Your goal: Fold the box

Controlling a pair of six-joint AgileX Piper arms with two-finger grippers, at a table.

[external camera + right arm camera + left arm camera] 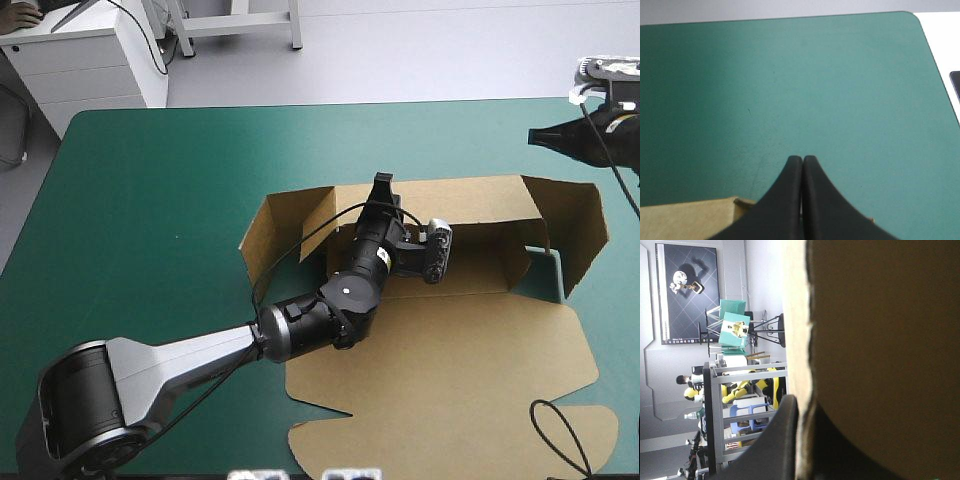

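Observation:
The brown box (450, 360) lies right of the table's middle, its lid flat toward the near edge and its far wall (470, 195) and side flaps raised. My left gripper (382, 186) reaches across the box's floor to the top of the far wall and is shut on it. In the left wrist view the board (880, 340) stands edge-on against one black finger (782, 440); the other finger shows on its other side. My right gripper (538, 137) hangs shut above the far right corner, off the box. The right wrist view shows its fingertips (802, 159) over bare cover, with a box edge (690, 220) under them.
The teal-green cover (150, 200) stretches wide to the left of the box and beyond its far wall. The raised right side flap (585, 230) stands close to the table's right edge. The table's far left corner (912, 15) lies ahead of the right gripper.

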